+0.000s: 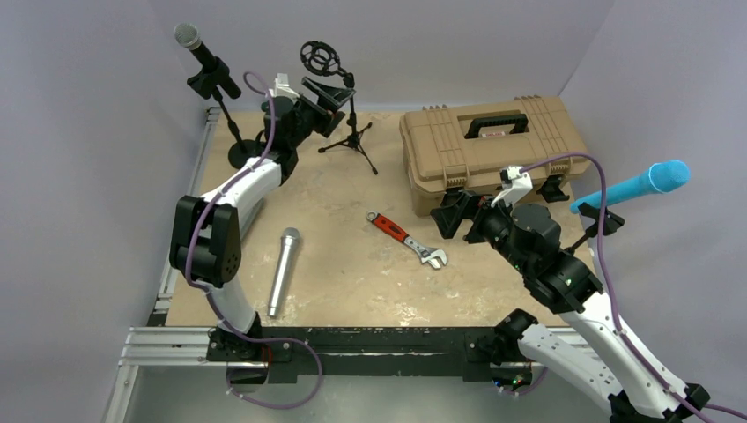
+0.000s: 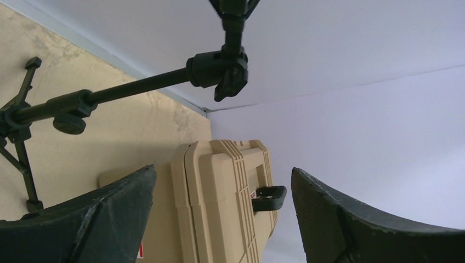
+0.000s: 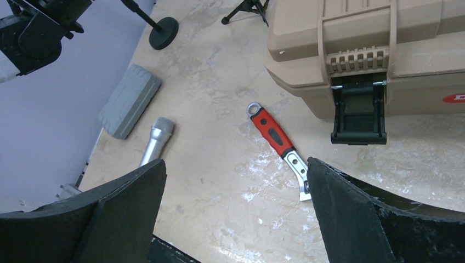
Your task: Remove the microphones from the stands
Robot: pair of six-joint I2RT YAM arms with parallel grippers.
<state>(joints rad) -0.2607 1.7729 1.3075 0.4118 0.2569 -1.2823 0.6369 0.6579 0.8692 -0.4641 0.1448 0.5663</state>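
Pale walls are boxing in a tan desk (image 1: pixel 352 291), where 1 silver microphone (image 1: pixel 284 269) is lying flat, well apart from every stand. It is probably off the empty tripod stand (image 2: pixel 126 87), since the left jaws are hanging wide beside its pole, gripping nothing. A black microphone (image 1: pixel 204 55) is sitting clipped in the corner stand (image 1: pixel 238 154). The right jaws are gaping wide near the wrench (image 1: pixel 407 239), also empty.
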